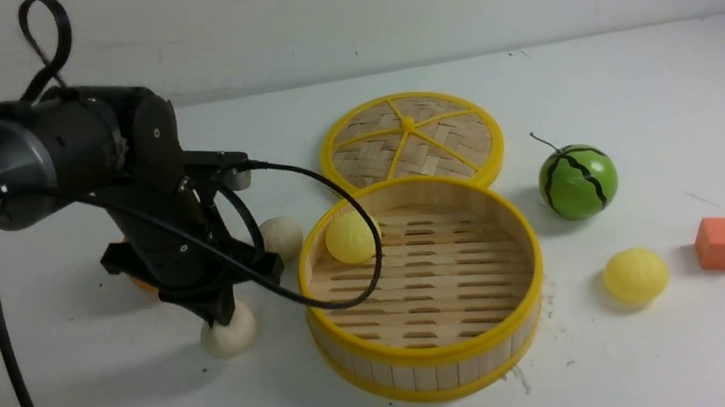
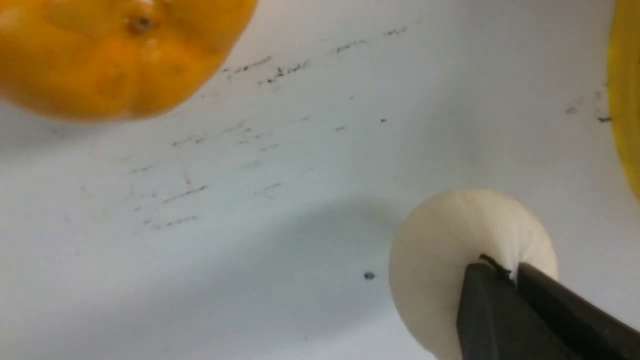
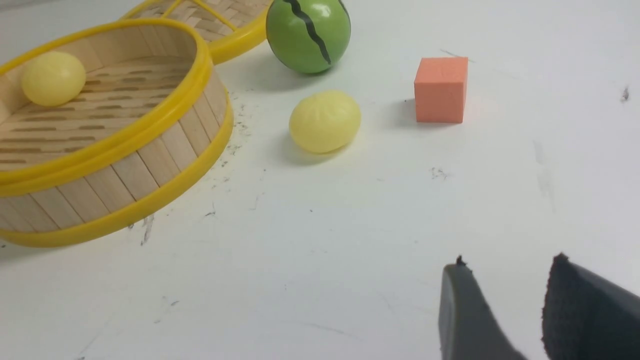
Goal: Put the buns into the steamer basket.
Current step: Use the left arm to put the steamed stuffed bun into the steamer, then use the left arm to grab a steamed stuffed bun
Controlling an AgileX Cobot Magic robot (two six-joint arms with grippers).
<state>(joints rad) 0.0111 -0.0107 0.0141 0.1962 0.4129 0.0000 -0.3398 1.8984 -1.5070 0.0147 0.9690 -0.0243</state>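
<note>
Off-white bun at the left gripper, basket toward 3 o'clock

Front view: the left gripper [image 1: 221,318] has its tips at the off-white bun [image 1: 231,336], the nearer arm for this one. The steamer basket [image 1: 434,353] lies toward 3 o'clock, its raised rim between bun and slats. One yellow bun [image 1: 349,239] sits inside at 10 o'clock, leaving open floor from 3 to 6. The pleated bun [image 1: 283,238] waits toward 1 o'clock, near the rim.

Left wrist view: the fingertips meet on a pinched fold of the round bun, which shows no clear long axis; how firm the hold is, I cannot tell. The orange [image 2: 125,55] lies well apart.

Right wrist view: the right gripper [image 3: 510,258] stands apart, holding nothing; the outer yellow bun [image 3: 325,121] rests on the counter [image 3: 350,215] outside the basket.
</note>
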